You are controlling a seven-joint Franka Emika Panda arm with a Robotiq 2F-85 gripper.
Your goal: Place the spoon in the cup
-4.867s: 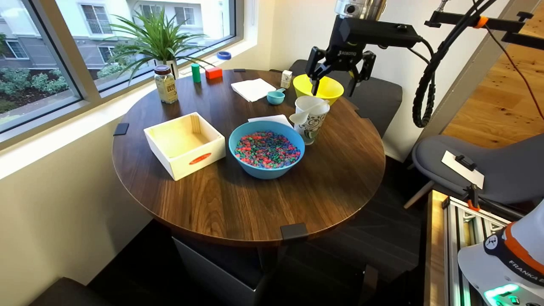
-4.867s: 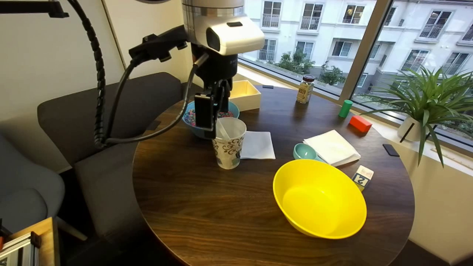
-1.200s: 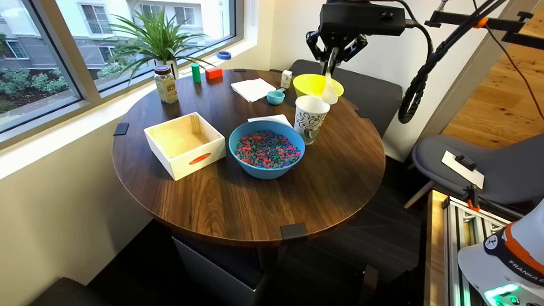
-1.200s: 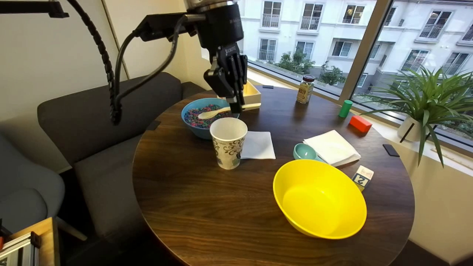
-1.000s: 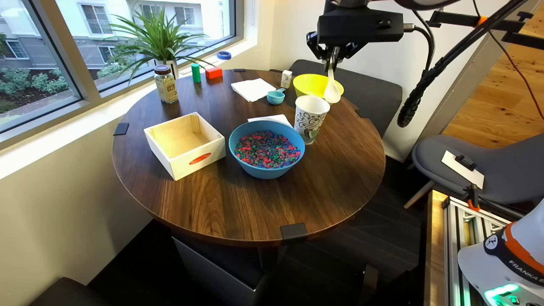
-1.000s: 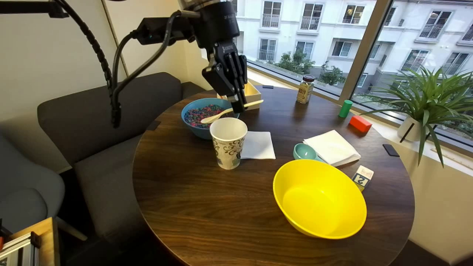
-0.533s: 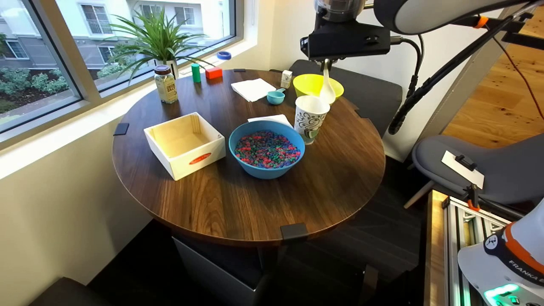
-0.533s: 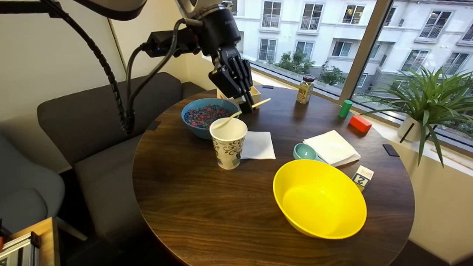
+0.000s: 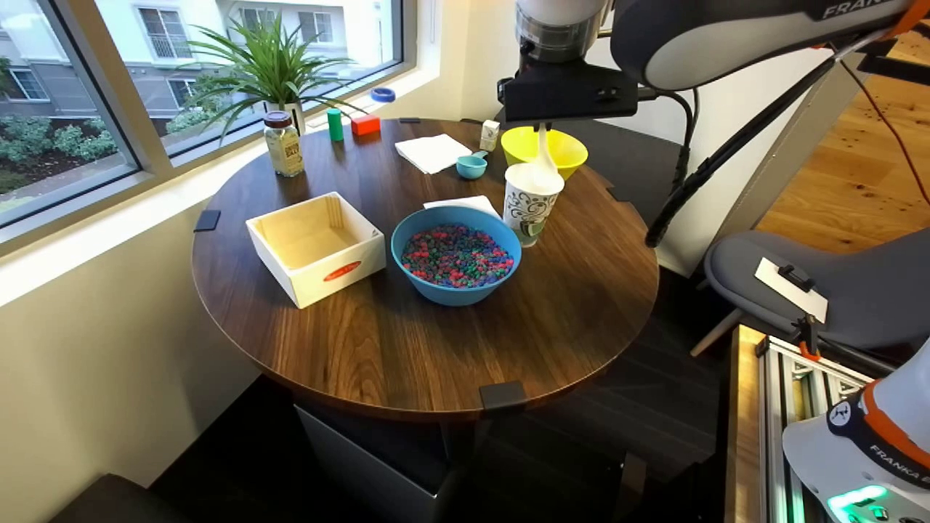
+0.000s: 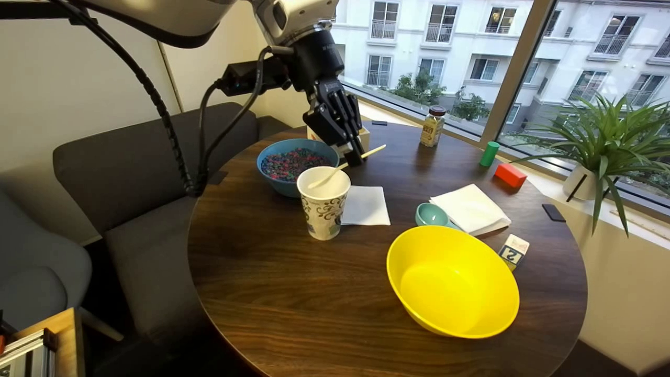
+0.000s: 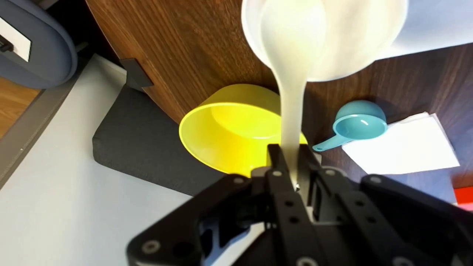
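Partly in cup (image 10: 324, 212): spoon (image 11: 292, 83). Blue bowl (image 9: 456, 296): bits (image 9: 458, 256).

Daylight is coming in via the window (image 9: 182, 65); floor (image 9: 668, 392) is reading near-black in shadow. Wrist view: spoon (image 11: 292, 88) is washing out toward white at its head, gripper (image 11: 290, 151) is looking soft.

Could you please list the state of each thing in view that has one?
White swirl-patterned paper cup: upright
Pale long spoon: tilted, bowl end at the cup's mouth
Black two-fingered gripper: shut on the spoon
Yellow round bowl: open side up
Blue round bowl: holding coloured bits
Pale wooden box: open
Labelled jar with dark lid: closed
Teal round scoop: open side up
Green cylinder: standing on end
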